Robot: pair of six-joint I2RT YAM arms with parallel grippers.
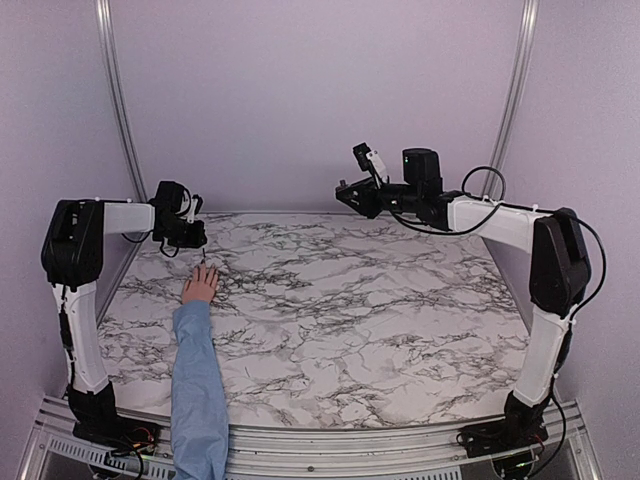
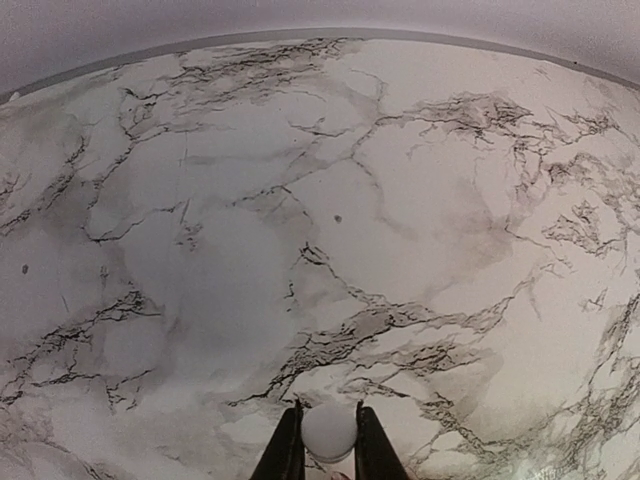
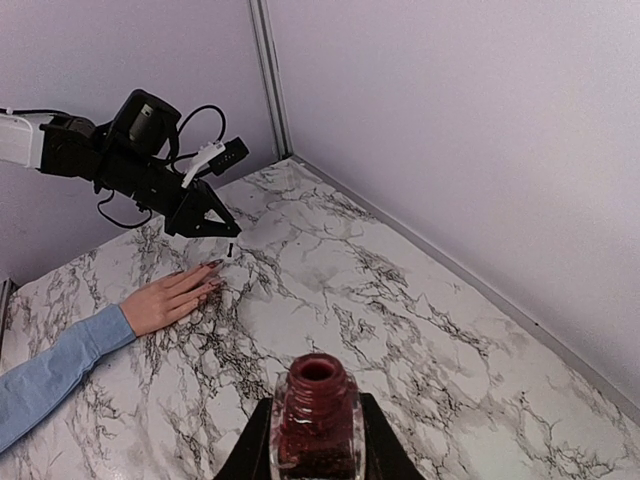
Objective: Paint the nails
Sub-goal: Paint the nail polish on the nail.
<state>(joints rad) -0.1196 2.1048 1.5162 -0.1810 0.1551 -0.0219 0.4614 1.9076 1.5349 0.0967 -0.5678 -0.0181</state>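
The left gripper (image 3: 207, 213) was clamped shut on the white brush cap (image 2: 329, 430). The brush (image 3: 231, 247) was pointed down, so the tip was set just below it, right over the nails (image 3: 214, 264) of the hand (image 3: 168, 298) laid flat on the table (image 3: 420, 330). The right gripper (image 3: 316, 445) was closed around the open polish bottle (image 3: 318, 405), held upright and well apart from the hand, probably so nothing would be spilled and the brush could be dipped again.
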